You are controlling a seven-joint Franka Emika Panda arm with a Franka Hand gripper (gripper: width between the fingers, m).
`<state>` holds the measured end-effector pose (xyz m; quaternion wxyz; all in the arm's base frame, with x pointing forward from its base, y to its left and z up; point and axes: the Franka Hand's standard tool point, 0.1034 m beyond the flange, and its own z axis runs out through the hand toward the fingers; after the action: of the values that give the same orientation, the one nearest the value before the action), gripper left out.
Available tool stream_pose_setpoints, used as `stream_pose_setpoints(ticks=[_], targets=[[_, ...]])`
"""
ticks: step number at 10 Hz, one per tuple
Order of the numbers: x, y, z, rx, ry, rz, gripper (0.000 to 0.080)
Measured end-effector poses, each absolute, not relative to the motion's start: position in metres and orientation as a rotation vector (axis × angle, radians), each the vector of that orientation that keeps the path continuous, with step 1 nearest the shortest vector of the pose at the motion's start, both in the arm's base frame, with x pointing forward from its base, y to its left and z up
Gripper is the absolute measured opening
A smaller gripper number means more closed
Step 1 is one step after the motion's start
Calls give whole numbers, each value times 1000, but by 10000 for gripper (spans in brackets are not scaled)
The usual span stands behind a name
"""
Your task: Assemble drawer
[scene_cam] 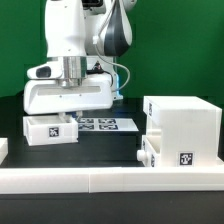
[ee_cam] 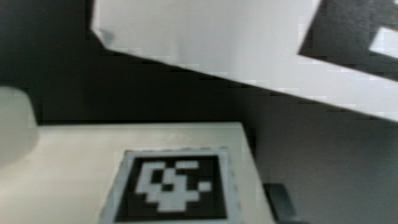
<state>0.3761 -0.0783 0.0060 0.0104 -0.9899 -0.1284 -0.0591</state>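
Drawer housing (scene_cam: 182,125) stands at the exterior view's right. One small tray (scene_cam: 50,129) sits well apart at the left, directly under the gripper (scene_cam: 67,112). I cannot tell whether its jaws are parted or closed. The risk, as I judge it, is that a sideways force on the tray wall skids it toward the marker board (scene_cam: 100,124).

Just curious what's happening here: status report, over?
End effector low over small tray, can't tell if jaws parted or closed. Housing apart, at exterior view's right. Marker board lies flat between.
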Motion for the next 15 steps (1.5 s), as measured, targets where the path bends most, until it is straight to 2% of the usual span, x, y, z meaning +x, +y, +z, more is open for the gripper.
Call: stream_pose_setpoints(ticks=[3,7,12,15], targets=[[396,-47,27,-3061,-555,-179,41],[436,-44,48,-2971,-759,-76,42],[430,-43,44,-2955,-822,-73,42],[445,-49,51,-2778,-1349,-76,42]])
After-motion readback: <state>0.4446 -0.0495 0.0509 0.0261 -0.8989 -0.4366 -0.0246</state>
